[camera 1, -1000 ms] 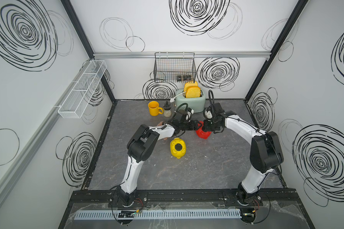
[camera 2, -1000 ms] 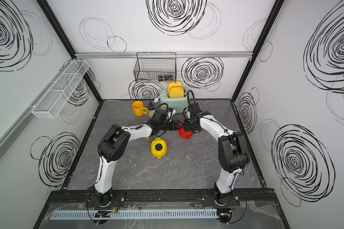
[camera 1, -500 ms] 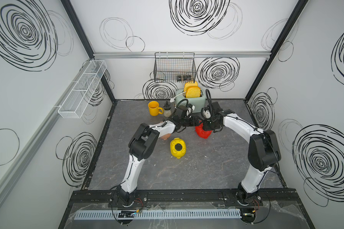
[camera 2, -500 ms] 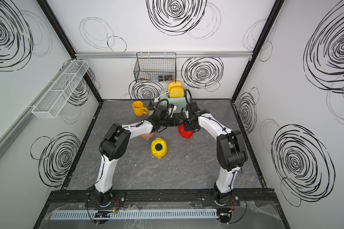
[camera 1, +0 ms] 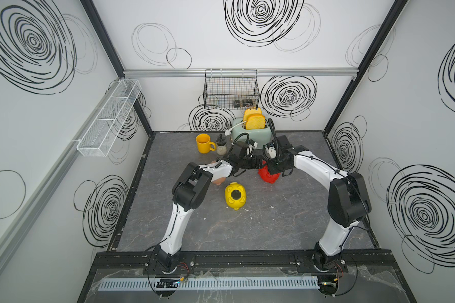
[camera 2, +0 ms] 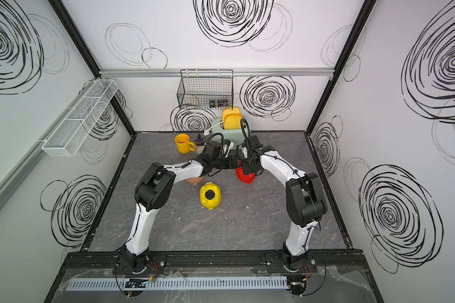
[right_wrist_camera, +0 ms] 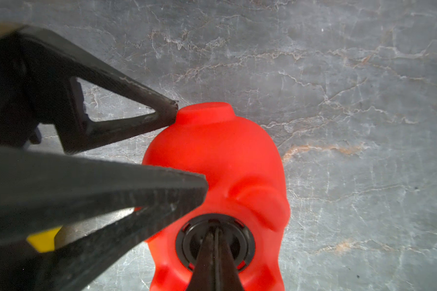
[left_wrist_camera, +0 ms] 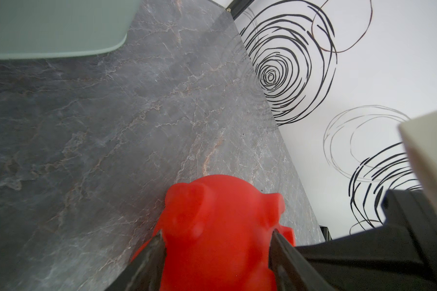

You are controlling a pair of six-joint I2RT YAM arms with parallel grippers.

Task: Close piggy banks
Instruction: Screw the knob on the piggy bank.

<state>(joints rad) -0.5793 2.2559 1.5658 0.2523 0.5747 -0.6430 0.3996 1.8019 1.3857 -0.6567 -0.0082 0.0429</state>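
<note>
Cable duct: nearest to us, a pale slotted plastic strip (camera 1: 208, 283) runs along the front edge.
Tabletop: we see a flat grey slab (camera 1: 273, 223) with marble-like veining and a matte finish.
Yellow piggy bank: a glossy, rounded plastic body (camera 1: 235, 196) lies belly up in mid-table. A dark round spot faces up; we cannot tell whether it is a hole or a plug.
Pink piggy bank: a pale, smooth curve (camera 1: 219, 180) shows just beyond the yellow one, mostly hidden under the left arm.
Red piggy bank: smooth, bright plastic (right_wrist_camera: 217, 156) with a flat round snout, belly turned up, right of the pink one and in front of the toaster.
Left gripper: its jaws (left_wrist_camera: 216, 239) are part open around the red piggy bank, one scuffed black triangular finger (left_wrist_camera: 156, 241) on each side.
Right gripper: its jaws (right_wrist_camera: 214, 230) are pressed tight together, tips down in the plug's centre. We cannot tell whether they pinch anything there.
Black plug: a ringed round disc (right_wrist_camera: 184, 239) sits in the red belly hole.
Mug: yellow, cylindrical, glossy (camera 1: 204, 143), near the back.
Bottle: small and clear with a black top (camera 1: 221, 148), just beside the mug.
Toaster: pale green with rounded corners (camera 1: 260, 133), holding two yellow slices (camera 1: 255, 122).
Wire basket: a black grid box (camera 1: 230, 89) on the back wall.
</note>
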